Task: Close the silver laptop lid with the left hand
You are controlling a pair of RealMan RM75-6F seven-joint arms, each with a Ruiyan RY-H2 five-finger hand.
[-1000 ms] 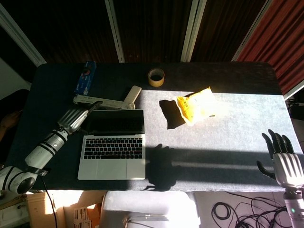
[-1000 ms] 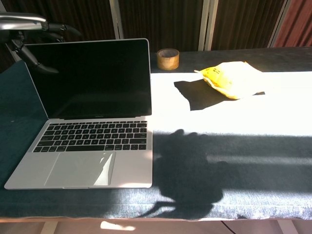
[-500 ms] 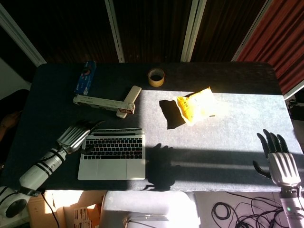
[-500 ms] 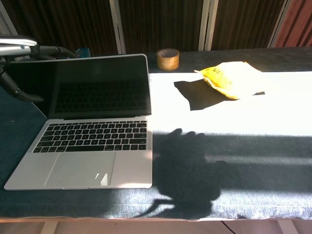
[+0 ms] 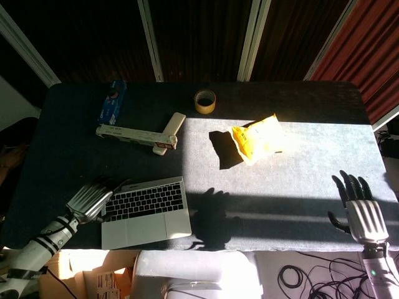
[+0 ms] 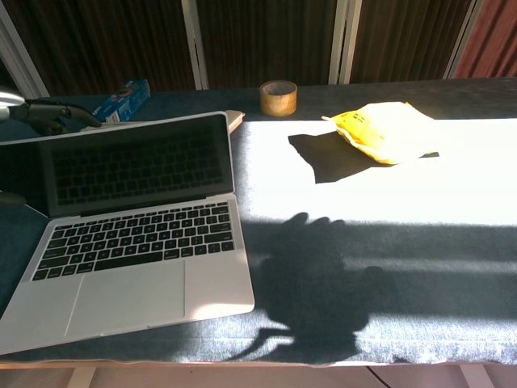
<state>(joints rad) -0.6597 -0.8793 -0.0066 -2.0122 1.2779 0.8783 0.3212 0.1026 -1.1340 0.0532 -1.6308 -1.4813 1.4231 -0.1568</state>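
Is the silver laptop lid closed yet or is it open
Open, not yet closed. In the chest view the laptop lid stands tilted over a fully visible keyboard, dark screen showing, with the left hand at the lid's left edge.

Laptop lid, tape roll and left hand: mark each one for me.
laptop lid (image 6: 133, 166), chest view, middle of the dark screen.
tape roll (image 5: 205, 101), head view, its ring wall.
left hand (image 5: 89, 198), head view, back of the hand.

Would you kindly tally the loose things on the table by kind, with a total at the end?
Laptop: 1
Tape roll: 1
Yellow bag: 1
Blue packet: 1
White boxes: 2, one long and one short
Total: 6
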